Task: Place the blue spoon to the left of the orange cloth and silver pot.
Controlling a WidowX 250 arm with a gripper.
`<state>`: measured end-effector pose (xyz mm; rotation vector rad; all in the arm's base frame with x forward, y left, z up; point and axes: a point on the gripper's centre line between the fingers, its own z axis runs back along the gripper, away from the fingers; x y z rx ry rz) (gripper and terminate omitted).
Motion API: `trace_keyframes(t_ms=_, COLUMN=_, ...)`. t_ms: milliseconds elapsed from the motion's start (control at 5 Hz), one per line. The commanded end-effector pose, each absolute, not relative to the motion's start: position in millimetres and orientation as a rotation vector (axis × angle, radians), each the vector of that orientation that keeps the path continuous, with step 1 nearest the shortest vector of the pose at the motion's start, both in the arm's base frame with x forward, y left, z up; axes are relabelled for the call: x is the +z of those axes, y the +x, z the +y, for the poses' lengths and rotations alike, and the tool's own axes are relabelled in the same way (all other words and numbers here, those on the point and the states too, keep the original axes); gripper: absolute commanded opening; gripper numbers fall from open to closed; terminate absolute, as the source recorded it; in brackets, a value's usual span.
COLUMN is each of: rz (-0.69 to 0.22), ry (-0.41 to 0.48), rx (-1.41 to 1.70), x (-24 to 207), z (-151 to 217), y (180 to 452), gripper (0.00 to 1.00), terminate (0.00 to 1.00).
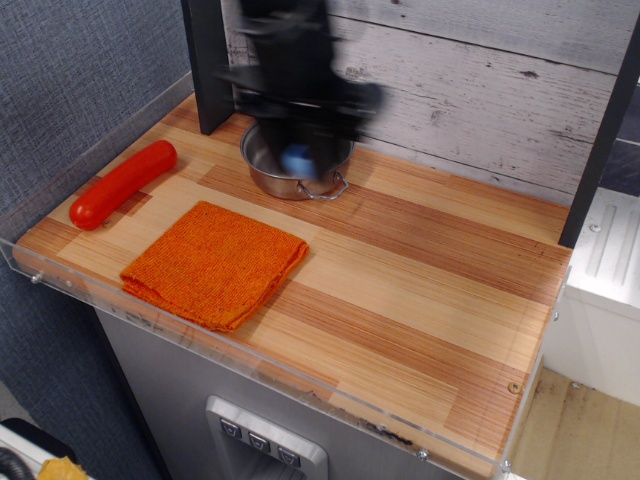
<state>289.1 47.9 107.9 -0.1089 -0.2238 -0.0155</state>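
Note:
My gripper (298, 150) is blurred by motion and hangs above the silver pot (270, 172) at the back of the counter. It is shut on the blue spoon (298, 161), whose light-blue end shows between the fingers, lifted off the counter. The orange cloth (214, 263) lies flat at the front left, apart from the gripper.
A long red sausage-shaped object (122, 183) lies at the left of the counter. A dark post (208, 70) stands at the back left. A clear plastic rim (160, 320) runs along the counter's front and left edges.

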Motion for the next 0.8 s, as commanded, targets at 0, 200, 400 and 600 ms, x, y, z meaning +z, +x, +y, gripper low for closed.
trace_keyframes(t_ms=0, rz=-0.146, ry=-0.022, rx=0.121, x=78, z=142, y=278, gripper=0.0, terminate=0.0)
trace_keyframes(t_ms=200, rz=-0.091, ry=-0.006, rx=0.146, x=49, z=164, y=284, gripper=0.0, terminate=0.0)
trace_keyframes(t_ms=400, rz=-0.059, ry=0.016, rx=0.135, x=29, z=167, y=295, gripper=0.0, terminate=0.0)
trace_keyframes(t_ms=600, rz=-0.052, ry=0.024, rx=0.107, x=21, z=158, y=303, gripper=0.0, terminate=0.0)
